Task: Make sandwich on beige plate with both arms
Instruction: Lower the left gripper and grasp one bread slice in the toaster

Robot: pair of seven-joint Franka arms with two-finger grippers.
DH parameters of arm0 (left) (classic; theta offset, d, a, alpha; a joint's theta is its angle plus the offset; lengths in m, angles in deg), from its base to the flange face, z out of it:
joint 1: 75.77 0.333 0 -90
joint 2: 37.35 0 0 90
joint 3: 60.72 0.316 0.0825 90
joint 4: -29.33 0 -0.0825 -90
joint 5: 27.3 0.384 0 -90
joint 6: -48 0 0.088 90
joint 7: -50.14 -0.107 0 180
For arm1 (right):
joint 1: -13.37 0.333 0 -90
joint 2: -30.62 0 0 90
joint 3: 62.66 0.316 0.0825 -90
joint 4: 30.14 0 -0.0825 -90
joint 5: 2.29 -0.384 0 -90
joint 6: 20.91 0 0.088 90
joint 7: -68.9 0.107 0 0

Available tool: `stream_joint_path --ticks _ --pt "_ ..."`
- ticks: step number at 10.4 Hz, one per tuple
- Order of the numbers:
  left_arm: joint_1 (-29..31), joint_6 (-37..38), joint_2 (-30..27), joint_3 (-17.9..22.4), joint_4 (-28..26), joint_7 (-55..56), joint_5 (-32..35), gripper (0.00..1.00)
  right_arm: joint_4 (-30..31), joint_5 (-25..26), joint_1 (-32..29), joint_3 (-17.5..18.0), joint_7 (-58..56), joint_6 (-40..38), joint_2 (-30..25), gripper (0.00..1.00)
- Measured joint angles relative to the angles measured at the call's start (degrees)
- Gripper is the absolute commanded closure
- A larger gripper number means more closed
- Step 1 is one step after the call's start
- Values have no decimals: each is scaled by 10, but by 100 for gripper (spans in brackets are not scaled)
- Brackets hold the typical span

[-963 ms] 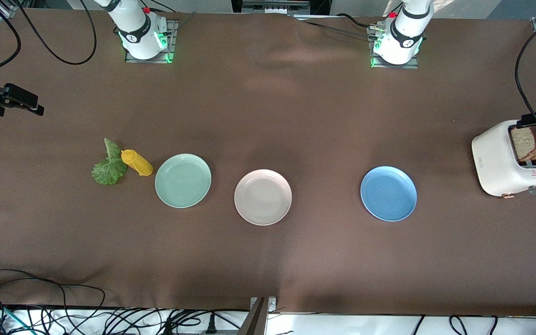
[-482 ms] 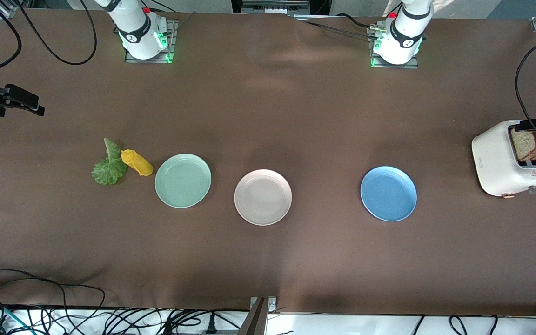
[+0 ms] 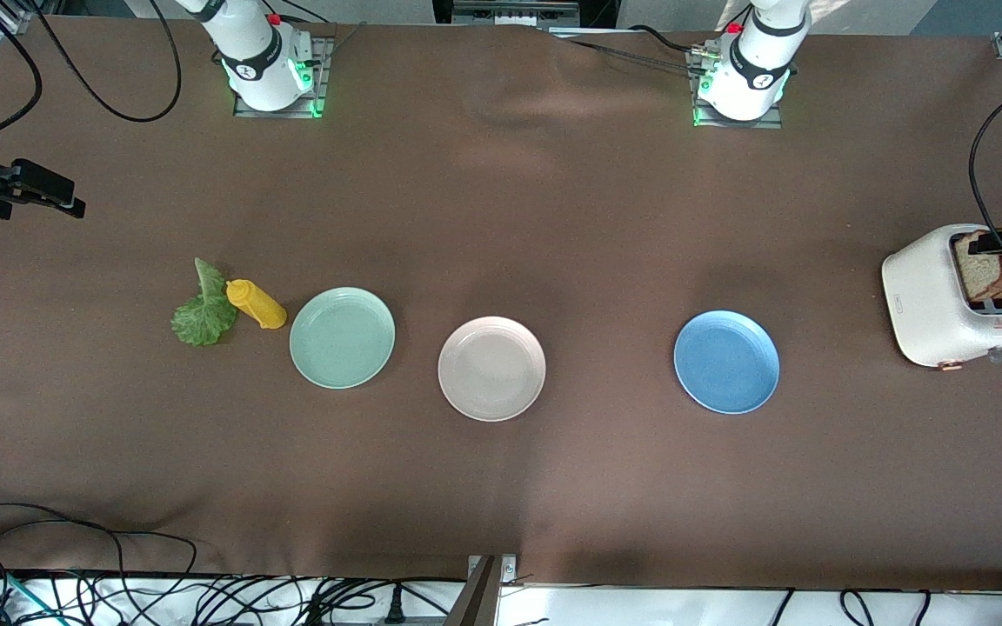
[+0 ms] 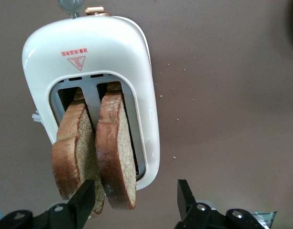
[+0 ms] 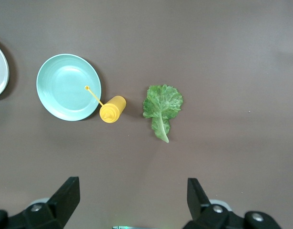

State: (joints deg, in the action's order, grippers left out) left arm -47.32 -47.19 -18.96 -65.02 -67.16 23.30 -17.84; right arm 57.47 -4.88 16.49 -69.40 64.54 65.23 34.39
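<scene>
Two brown bread slices (image 3: pixel 985 275) stand upright in the white toaster (image 3: pixel 927 306) at the left arm's end of the table. My left gripper (image 4: pixel 134 192) is down over them, open. One finger (image 4: pixel 83 202) sits between the two slices. The slice (image 4: pixel 116 148) with the dark crust lies between the fingers, with a wide gap to the second finger. The other slice (image 4: pixel 69 153) is outside the fingers. The beige plate (image 3: pixel 491 369) lies bare in the middle of the table. The lettuce leaf (image 3: pixel 203 315) lies flat toward the right arm's end. High above that end, my right gripper (image 5: pixel 134 200) waits open and holds nothing.
A yellow mustard bottle (image 3: pixel 256 303) lies between the lettuce and the mint green plate (image 3: pixel 342 337). A blue plate (image 3: pixel 726 362) sits between the beige plate and the toaster. Cables trail along the table's edge nearest the front camera.
My left gripper has come down onto the bread in the toaster and its fingers have begun to narrow. The right arm has barely moved.
</scene>
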Motion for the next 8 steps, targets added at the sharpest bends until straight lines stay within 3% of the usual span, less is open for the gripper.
stream_joint_path --ticks 6,8 --pt "1 -16 14 0 0 -2 0 24 0 0 11 1 0 -1 0 0" --pt "7 -20 20 0 0 -2 0 43 0 0 15 2 0 -1 0 0"
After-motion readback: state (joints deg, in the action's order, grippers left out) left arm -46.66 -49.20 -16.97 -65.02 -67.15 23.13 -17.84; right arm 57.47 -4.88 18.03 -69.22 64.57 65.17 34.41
